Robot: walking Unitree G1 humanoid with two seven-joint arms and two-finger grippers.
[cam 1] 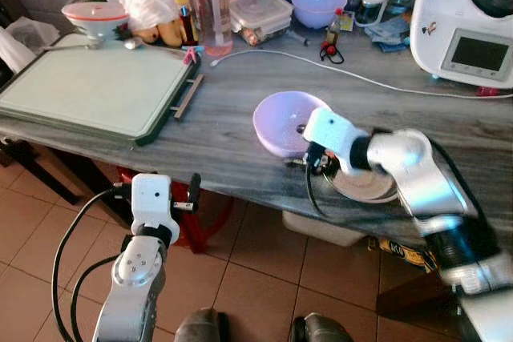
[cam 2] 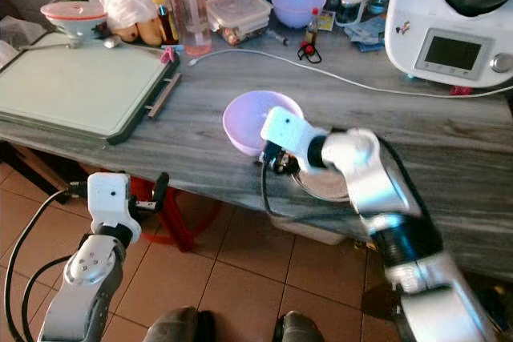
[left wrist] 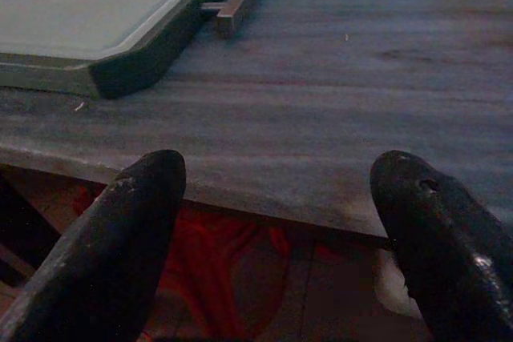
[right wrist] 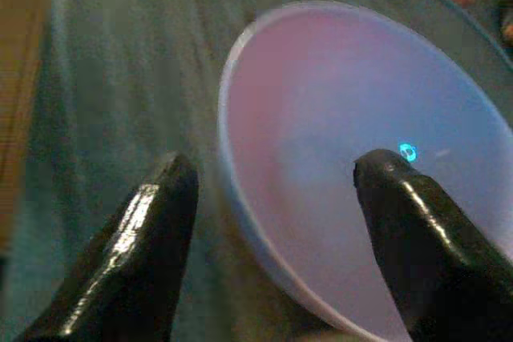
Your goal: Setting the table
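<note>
The right hand [right wrist: 272, 222], fingers wide, straddles the near rim of the lilac bowl [cam 1: 284, 122], mid-worktop [cam 1: 224, 130] beside a plate [cam 1: 365, 186] at 4 o'clock. A shallow pinch could tip it floorward.

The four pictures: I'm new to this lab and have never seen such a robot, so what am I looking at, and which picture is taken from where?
It is a humanoid robot with two silver arms, each ending in two black fingers. The two wide pictures come from the cameras in its head, looking down at a grey table. The other two come from cameras on its wrists, looking along the fingers.

The right gripper is open, one finger inside and one outside the rim of a lilac bowl, not yet clamped. A plate lies beside the bowl, under that arm. The left gripper is open, holds nothing and hovers by the table's edge.

Further back are a green tray, a second lilac bowl, bottles, containers and a white kitchen machine.
</note>
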